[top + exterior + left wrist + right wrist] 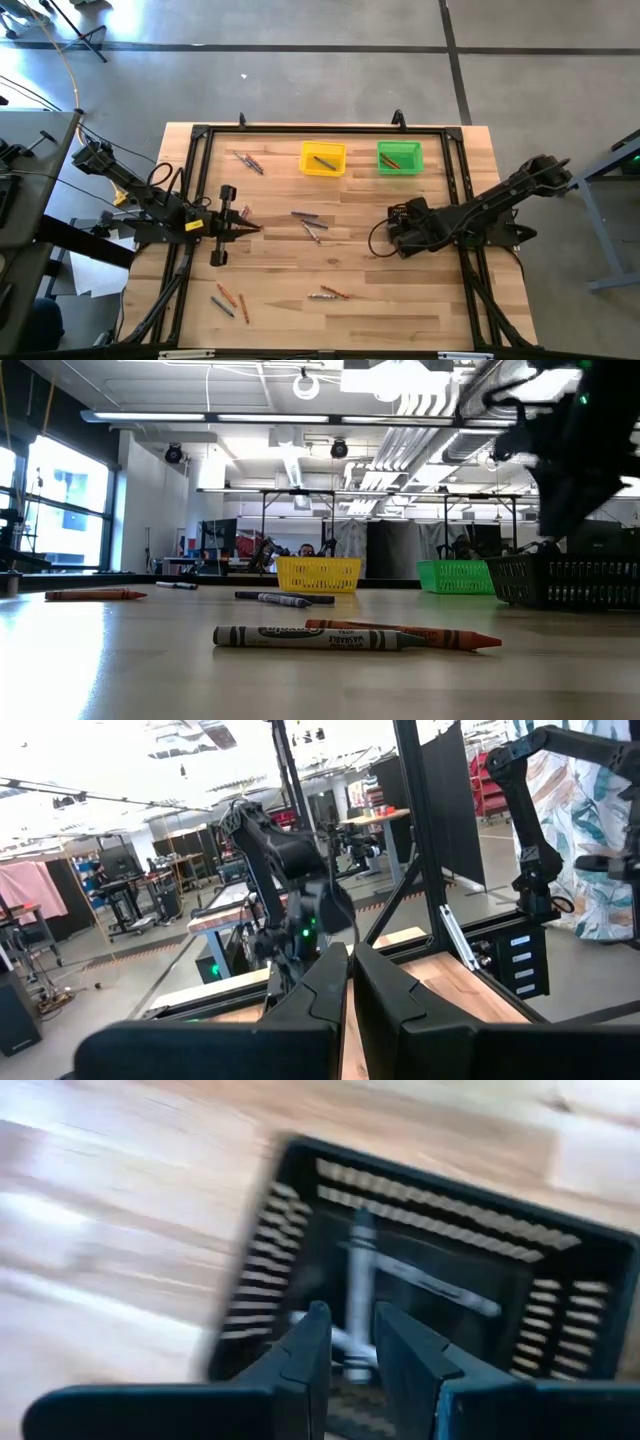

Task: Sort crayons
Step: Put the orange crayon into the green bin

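Note:
My right gripper points down over the black ribbed tray at the table's right, its fingers open. Below the gap, a pale grey crayon shows inside the tray, over other grey crayons. I see no finger on it. My left gripper is shut and level above the table's left side, with nothing in it. Loose crayons lie on the wood: a pair at the far left, some at the centre, and others near the front.
A yellow bin and a green bin stand at the far edge, each with a crayon inside. A black frame borders the table. In the low view a grey crayon and an orange one lie nearest.

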Available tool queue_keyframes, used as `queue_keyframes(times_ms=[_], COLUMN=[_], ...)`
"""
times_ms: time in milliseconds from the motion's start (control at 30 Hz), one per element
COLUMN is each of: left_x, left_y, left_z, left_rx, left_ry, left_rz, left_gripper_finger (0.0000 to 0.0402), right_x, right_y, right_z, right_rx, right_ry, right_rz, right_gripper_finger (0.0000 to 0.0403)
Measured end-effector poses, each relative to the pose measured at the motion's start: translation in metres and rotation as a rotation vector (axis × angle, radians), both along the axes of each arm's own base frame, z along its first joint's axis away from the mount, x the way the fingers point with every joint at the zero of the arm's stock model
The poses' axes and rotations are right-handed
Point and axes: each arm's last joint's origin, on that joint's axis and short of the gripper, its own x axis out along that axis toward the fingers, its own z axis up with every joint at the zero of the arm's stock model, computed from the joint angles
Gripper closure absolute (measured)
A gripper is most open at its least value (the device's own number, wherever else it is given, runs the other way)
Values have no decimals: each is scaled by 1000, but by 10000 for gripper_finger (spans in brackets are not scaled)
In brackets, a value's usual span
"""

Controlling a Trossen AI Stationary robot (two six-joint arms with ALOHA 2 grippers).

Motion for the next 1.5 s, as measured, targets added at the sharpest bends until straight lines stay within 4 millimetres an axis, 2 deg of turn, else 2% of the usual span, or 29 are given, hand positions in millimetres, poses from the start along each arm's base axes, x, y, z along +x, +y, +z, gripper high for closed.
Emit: queue_keyframes(times_ms=[167, 267, 367, 500, 633, 833, 1000, 1100, 1300, 1500], left_x=[0, 0, 0, 0, 0, 0, 0, 0, 0, 0], left_y=[0, 0, 0, 0, 0, 0, 0, 0, 0, 0], left_z=[0, 0, 0, 0, 0, 0, 0, 0, 0, 0], left_rx=[-1, -1, -3, -21, -23, -29, -29, -28, -28, -15], left_ry=[0, 0, 1, 3, 3, 4, 4, 4, 4, 3], left_rz=[0, -1, -1, -4, -4, -5, -5, -5, -5, -3], left_gripper_finger=[392, 392, 392, 392, 392, 392, 392, 392, 392, 392], right_x=[33, 62, 93, 132, 164, 201, 214, 213, 196, 195], right_y=[18, 35, 52, 74, 87, 95, 93, 91, 83, 83], right_z=[35, 43, 40, 27, 18, 8, 12, 15, 6, 1], right_rx=[-75, -110, -137, -114, 5, 215, 414, 427, 380, 375], right_ry=[-290, -432, -491, -461, -419, -412, -414, -367, -126, -98], right_rz=[134, 255, 366, 527, 672, 759, 798, 787, 739, 749], right_gripper_finger=[328, 328, 328, 327, 327, 327, 327, 327, 326, 303])
